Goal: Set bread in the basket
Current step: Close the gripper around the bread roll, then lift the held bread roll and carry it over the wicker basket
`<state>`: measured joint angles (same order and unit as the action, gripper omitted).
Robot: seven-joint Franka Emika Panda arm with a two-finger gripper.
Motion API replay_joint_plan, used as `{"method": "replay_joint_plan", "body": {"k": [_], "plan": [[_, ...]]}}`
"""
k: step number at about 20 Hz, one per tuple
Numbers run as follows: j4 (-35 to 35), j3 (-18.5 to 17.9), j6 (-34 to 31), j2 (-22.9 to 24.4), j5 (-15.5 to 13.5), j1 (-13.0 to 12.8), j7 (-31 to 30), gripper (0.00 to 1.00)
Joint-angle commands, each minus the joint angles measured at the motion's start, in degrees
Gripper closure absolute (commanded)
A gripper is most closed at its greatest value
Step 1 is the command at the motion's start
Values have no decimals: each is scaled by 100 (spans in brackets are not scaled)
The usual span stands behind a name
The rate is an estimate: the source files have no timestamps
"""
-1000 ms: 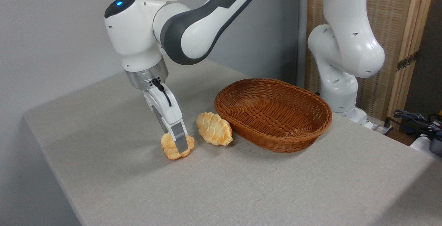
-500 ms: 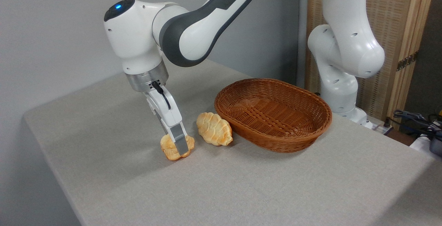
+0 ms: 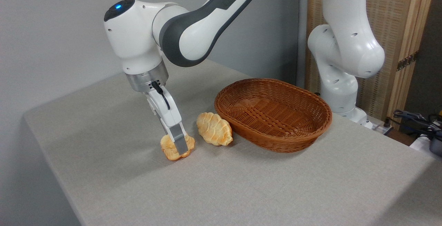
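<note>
Gripper state: the gripper [image 3: 178,144] pointed down and was clamped on the small bread [image 3: 175,147]; only the near finger showed, across the piece's front, with the far finger hidden behind it.
Held piece, position: at or barely above the table [image 3: 138,184]; contact could not be told.
Governing relation: the basket [image 3: 272,113] lay at about 2 o'clock from the gripper, its long axis running 10 to 4 o'clock; its thick near rim stood higher than the held piece.
Obstruction: the long bread [image 3: 214,128] lay between gripper and basket, close against the basket wall, its axis roughly 10 to 4.
Appearance: both pieces golden-orange and lumpy, the longer one ridged like a croissant.
Basket contents: nothing in it.
Assessment: a lift above the rim appeared necessary before travel toward 2 o'clock.
</note>
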<state>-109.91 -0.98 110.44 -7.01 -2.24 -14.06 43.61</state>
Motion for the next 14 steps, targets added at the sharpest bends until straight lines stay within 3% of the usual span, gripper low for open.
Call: {"method": "replay_joint_plan", "body": {"k": [1,8,14], "plan": [[58,-51,-5,-3,57,-27,121,59],[110,-95,-137,234,57,-9,148,57],[295,-130,-945,665,-13,8,156,55]]}}
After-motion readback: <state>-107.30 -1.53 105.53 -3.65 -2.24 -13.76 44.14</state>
